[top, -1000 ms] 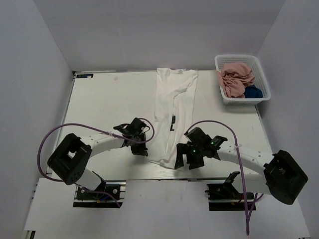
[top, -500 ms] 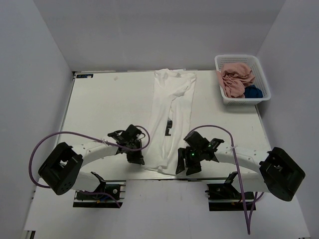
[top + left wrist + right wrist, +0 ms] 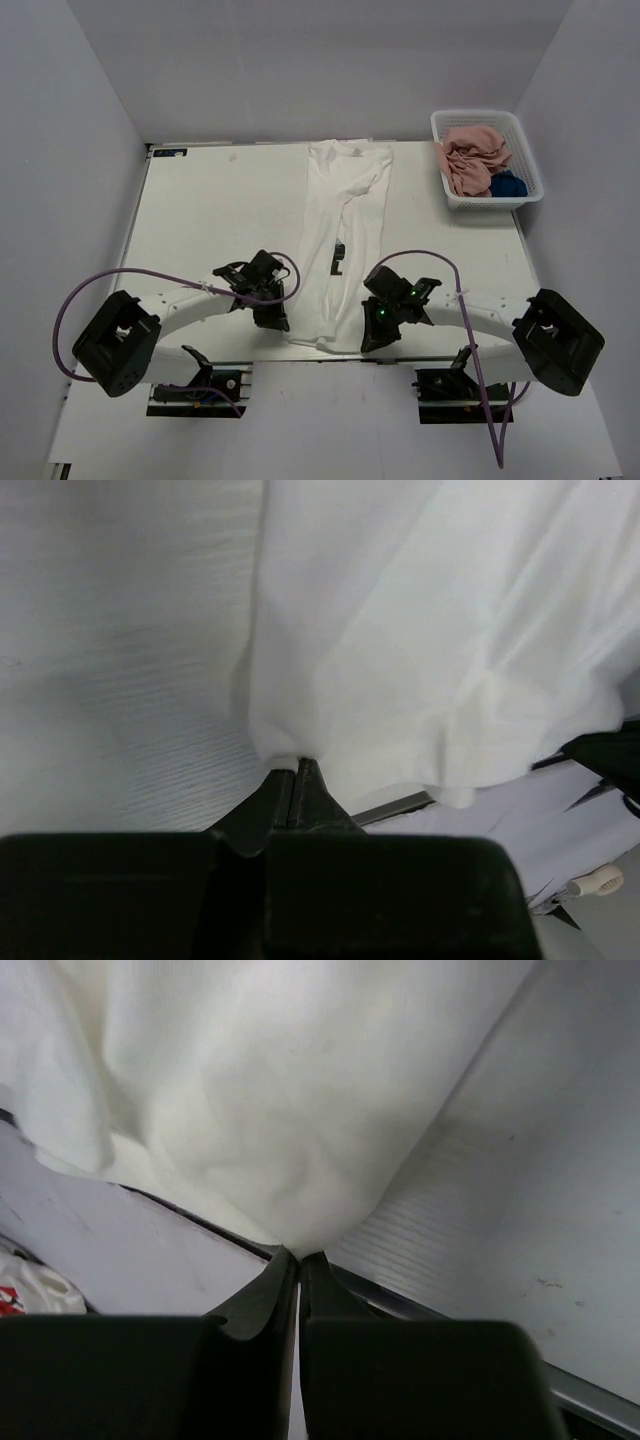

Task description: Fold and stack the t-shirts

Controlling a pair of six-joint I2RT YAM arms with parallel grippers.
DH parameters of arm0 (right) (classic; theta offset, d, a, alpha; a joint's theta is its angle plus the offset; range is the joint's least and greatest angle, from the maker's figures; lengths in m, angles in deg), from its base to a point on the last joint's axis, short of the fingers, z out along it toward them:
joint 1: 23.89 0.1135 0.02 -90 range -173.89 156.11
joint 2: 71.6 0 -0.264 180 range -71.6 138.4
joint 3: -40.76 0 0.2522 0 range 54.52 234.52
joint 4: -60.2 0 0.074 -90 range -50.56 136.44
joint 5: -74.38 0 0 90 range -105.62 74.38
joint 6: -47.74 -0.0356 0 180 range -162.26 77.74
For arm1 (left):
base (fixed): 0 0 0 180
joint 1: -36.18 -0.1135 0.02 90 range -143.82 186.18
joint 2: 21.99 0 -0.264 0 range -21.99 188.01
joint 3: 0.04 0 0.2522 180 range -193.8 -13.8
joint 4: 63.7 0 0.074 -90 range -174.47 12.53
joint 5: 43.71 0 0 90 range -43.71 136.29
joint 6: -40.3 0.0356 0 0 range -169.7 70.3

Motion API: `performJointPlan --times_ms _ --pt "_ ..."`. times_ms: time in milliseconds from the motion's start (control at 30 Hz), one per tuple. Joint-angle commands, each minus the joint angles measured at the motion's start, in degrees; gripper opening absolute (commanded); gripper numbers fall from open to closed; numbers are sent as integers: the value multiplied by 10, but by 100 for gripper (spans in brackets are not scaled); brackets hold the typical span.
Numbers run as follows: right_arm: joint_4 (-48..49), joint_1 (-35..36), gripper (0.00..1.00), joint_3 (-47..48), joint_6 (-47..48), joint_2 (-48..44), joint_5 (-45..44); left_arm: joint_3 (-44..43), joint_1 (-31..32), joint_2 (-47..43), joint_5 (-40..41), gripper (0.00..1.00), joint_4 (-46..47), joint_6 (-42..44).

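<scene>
The white t-shirt point(image 3: 340, 230) lies as a long narrow strip down the middle of the table, collar end far, hem at the near edge. My left gripper point(image 3: 280, 322) is shut on the hem's left corner; in the left wrist view its tips point(image 3: 296, 768) pinch the white cloth point(image 3: 420, 640). My right gripper point(image 3: 368, 340) is shut on the hem's right corner, the white cloth point(image 3: 260, 1100) bunched at its tips point(image 3: 299, 1255). The pink t-shirt point(image 3: 472, 158) and the navy t-shirt point(image 3: 509, 185) lie crumpled in the basket.
A white lattice basket point(image 3: 455, 196) stands at the far right corner of the table point(image 3: 200, 220). Purple cables loop from both arms. The table's near edge with its metal rail point(image 3: 590, 1400) runs just under both grippers.
The right gripper has closed on the hem's right corner. The left arm drew slightly toward the near edge, pulling the shirt's hem a little nearer.
</scene>
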Motion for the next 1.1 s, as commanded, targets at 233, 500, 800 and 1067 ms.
performJointPlan --times_ms 233,500,800,1067 --pt "-65 -18 0 172 54 -17 -245 -218 -7 48 90 0 -76 35" --pt "-32 -107 0 307 146 78 -317 -499 -48 259 200 0 -210 17" --pt "-2 -209 0 414 184 177 -285 -727 -96 409 211 0 -234 66" --pt "27 -246 0 439 217 226 -246 -806 -101 472 198 0 -197 106"
